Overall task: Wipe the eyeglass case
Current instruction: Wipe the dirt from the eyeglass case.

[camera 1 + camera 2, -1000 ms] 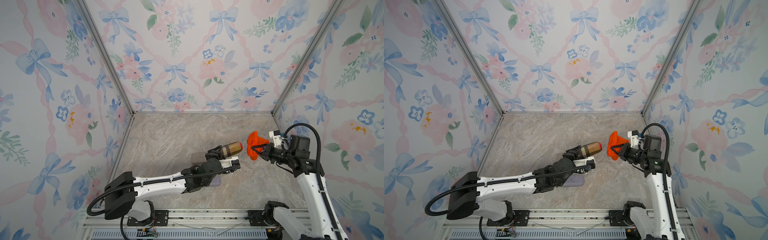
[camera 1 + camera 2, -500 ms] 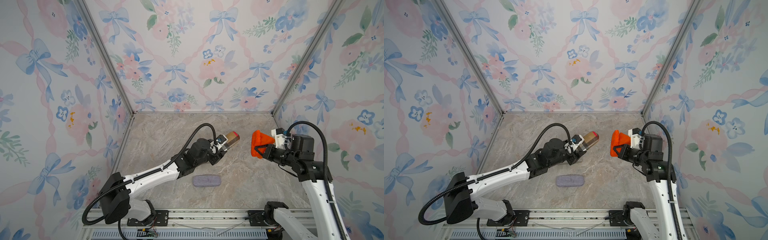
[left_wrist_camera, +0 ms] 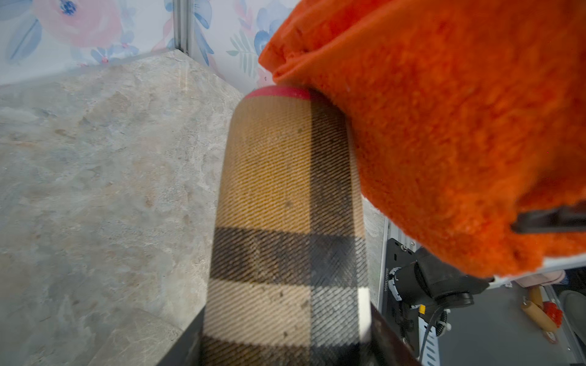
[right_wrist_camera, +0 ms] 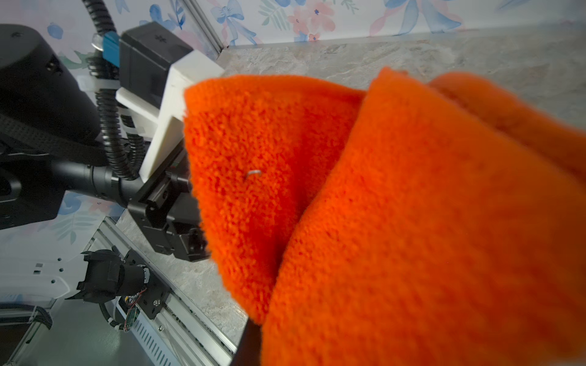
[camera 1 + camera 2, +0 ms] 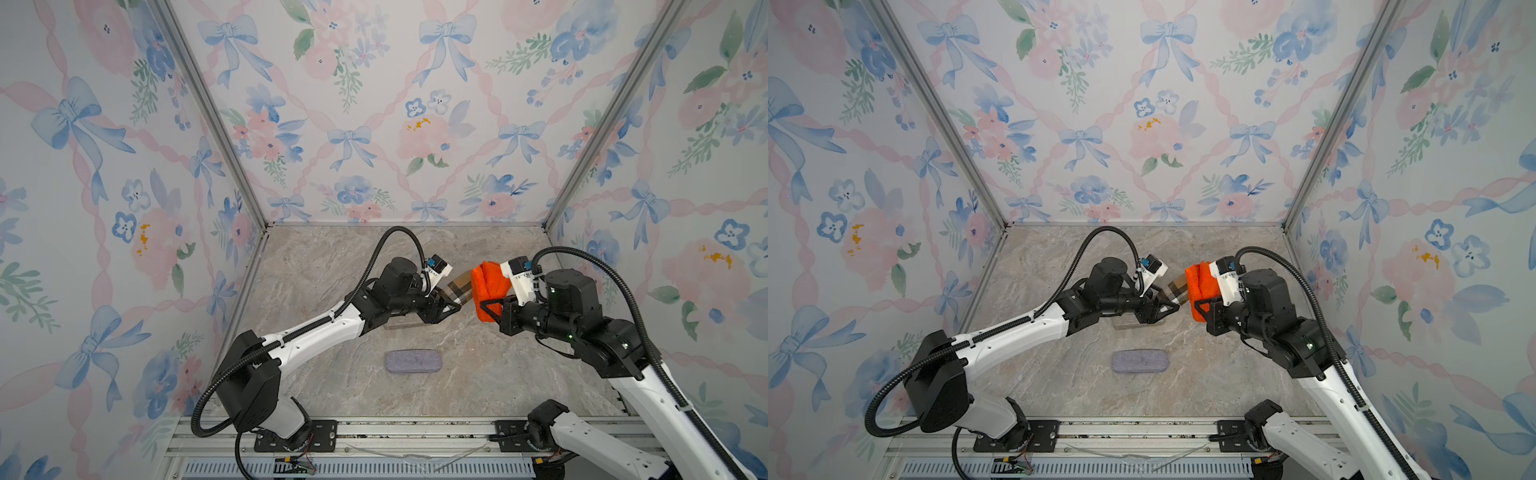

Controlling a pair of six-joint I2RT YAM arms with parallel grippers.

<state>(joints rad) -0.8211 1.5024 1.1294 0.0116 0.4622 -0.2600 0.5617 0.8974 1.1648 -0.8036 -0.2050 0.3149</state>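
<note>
While clamping the tan plaid cylindrical eyeglass case (image 5: pixel 460 286) in the left gripper (image 5: pixel 452 302) above the marble table's (image 5: pixel 332 270) middle for access, pressing the right gripper's (image 5: pixel 490 302) pinched fluffy orange cloth (image 5: pixel 488 284) against its end.

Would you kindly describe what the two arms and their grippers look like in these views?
The left arm and right arm share white link shells and black joint housings. A black corrugated cable runs outside each. Each wrist bears a white camera bracket; the left one has a blue connector. The left gripper and right gripper have black triangular fingers.
</note>
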